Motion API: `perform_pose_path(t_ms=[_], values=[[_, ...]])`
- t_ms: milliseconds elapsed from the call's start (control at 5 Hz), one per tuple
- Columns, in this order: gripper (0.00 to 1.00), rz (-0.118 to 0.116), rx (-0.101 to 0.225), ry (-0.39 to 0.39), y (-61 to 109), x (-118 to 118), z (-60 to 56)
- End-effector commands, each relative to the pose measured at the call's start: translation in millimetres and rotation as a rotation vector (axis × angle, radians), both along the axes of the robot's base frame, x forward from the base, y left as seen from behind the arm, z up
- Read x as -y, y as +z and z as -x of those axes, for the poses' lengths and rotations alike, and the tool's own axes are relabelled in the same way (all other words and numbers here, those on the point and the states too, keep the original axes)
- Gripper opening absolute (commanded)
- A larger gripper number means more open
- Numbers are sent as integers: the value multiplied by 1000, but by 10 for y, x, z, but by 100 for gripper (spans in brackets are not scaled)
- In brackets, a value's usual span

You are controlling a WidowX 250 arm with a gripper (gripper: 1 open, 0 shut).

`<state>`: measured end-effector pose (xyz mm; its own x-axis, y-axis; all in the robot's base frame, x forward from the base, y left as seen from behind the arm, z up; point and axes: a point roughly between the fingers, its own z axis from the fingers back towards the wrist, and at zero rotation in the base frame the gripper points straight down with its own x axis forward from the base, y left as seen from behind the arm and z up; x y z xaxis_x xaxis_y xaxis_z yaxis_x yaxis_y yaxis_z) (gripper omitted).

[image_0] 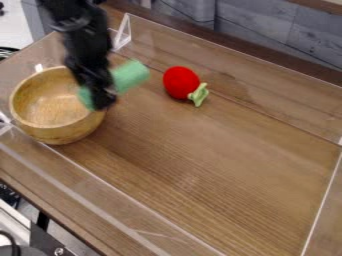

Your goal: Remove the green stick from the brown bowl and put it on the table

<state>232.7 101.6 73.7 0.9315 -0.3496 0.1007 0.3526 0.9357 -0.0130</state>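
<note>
The green stick [130,74] hangs above the table just right of the brown bowl [56,105], tilted, one end pointing toward the red fruit. My gripper [99,93] is shut on the stick's left end, the black arm reaching down from the upper left. The wooden bowl stands at the left with nothing showing inside it. The fingertips are blurred by motion.
A red strawberry-like toy [182,82] with a green leaf lies just right of the stick. A clear plastic wall [110,33] rings the wooden table [227,160], with low clear edges at front and right.
</note>
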Motion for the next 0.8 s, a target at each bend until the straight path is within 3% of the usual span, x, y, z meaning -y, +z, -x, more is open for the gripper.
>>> perform_pose_path(t_ms=[0,200,400,600], values=[[0,-14,26,-45,-107,384,-110],[0,-15,2,-41,-353,692,-90],[0,-16,-22,-11,-490,835,-73],[0,-21,-28,-57,-424,811,-90]])
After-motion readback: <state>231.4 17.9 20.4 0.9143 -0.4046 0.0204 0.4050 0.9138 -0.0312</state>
